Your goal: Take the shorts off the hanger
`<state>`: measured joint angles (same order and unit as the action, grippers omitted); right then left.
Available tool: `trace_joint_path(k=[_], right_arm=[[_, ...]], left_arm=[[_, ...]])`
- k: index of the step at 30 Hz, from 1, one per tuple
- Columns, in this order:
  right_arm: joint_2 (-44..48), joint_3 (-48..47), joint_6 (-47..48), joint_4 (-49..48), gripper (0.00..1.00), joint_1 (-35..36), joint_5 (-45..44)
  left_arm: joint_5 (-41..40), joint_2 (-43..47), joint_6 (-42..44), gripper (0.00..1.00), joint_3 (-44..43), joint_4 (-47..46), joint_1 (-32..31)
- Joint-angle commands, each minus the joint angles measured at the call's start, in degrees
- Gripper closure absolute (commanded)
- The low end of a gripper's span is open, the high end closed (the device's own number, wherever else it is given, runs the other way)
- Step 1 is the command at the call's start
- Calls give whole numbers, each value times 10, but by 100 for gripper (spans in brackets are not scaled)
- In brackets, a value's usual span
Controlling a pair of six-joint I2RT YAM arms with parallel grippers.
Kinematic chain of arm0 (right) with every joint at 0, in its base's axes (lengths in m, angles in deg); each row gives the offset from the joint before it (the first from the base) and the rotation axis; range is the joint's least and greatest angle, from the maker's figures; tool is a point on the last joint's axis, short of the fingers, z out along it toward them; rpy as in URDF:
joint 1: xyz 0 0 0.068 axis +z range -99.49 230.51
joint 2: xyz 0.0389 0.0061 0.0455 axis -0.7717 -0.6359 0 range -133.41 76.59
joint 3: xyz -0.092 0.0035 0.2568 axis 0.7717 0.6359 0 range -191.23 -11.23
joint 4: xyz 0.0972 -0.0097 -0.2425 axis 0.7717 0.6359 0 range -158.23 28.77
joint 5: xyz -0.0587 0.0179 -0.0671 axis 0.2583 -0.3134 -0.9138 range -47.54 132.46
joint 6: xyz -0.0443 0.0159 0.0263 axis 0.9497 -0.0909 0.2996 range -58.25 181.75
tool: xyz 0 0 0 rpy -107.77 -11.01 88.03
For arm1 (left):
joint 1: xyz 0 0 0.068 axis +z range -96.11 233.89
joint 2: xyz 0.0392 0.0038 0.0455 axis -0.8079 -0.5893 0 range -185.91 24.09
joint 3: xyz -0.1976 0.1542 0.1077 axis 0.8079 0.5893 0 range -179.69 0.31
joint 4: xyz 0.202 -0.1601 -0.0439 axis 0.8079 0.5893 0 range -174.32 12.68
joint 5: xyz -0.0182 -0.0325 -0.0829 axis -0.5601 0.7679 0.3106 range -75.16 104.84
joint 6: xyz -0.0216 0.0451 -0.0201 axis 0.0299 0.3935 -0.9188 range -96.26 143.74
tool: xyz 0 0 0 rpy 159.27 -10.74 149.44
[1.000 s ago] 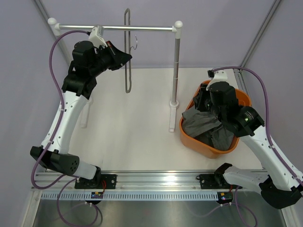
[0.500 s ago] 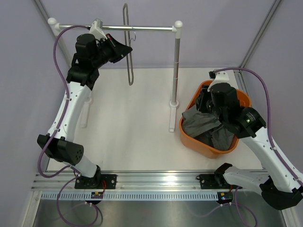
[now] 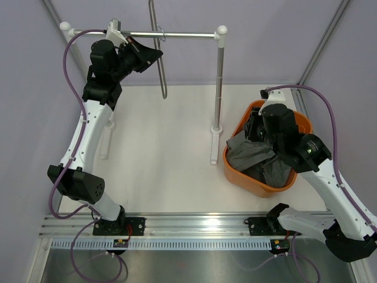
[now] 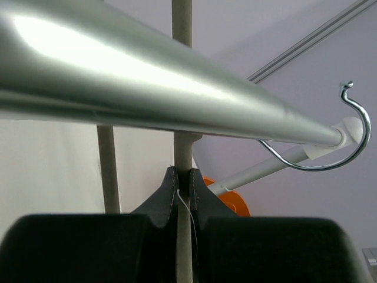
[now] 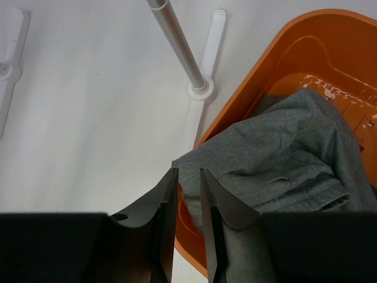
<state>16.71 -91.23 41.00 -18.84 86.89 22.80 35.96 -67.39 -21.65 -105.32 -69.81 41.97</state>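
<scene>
The hanger [image 3: 163, 76] is a thin grey wire loop that stands almost upright at the silver rail [image 3: 188, 35]. Its small hook [image 3: 160, 32] is at rail height; in the left wrist view the hook [image 4: 353, 135] curves beside the rail's far end. My left gripper [image 3: 156, 56] is shut on one wire of the hanger [image 4: 182, 23], just under the rail [image 4: 147, 88]. The grey shorts [image 3: 250, 154] lie in the orange basket [image 3: 268, 190], off the hanger. My right gripper [image 3: 252, 127] hovers over the basket's near rim, jaws a little apart and empty, above the shorts' edge [image 5: 283, 159].
The rail rests on white joints and a vertical post [image 3: 218, 82] with white feet [image 3: 215, 144] between the hanger and the basket. The basket [image 5: 318, 23] stands at the right, by the enclosure frame. Pale lavender walls close the back and sides.
My left arm has lifted the hanger up and back, so its hook has risen from below the rail to rail height. The right arm has hardly moved.
</scene>
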Motion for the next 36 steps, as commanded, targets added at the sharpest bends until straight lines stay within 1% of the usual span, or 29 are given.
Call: trace_joint_path(k=[1,5,11,16,22,25,36], right_arm=[[12,-1,5,0,70,5,-13],[13,-4,5,4,70,4,-14],[13,-3,5,4,71,5,-13],[13,-3,5,3,70,4,-13],[10,1,2,-5,71,5,-9],[9,3,1,-6,71,5,-6],[12,12,-3,-10,71,5,-5]], left_arm=[[33,0,-26,100,-12,-62,8],[51,-11,-58,100,-13,-72,16],[73,-13,-89,100,12,-91,21],[116,-26,-120,99,7,-91,28],[140,-26,-138,98,15,-78,34],[153,-30,-150,96,35,-85,38],[165,-31,-161,94,59,-91,45]])
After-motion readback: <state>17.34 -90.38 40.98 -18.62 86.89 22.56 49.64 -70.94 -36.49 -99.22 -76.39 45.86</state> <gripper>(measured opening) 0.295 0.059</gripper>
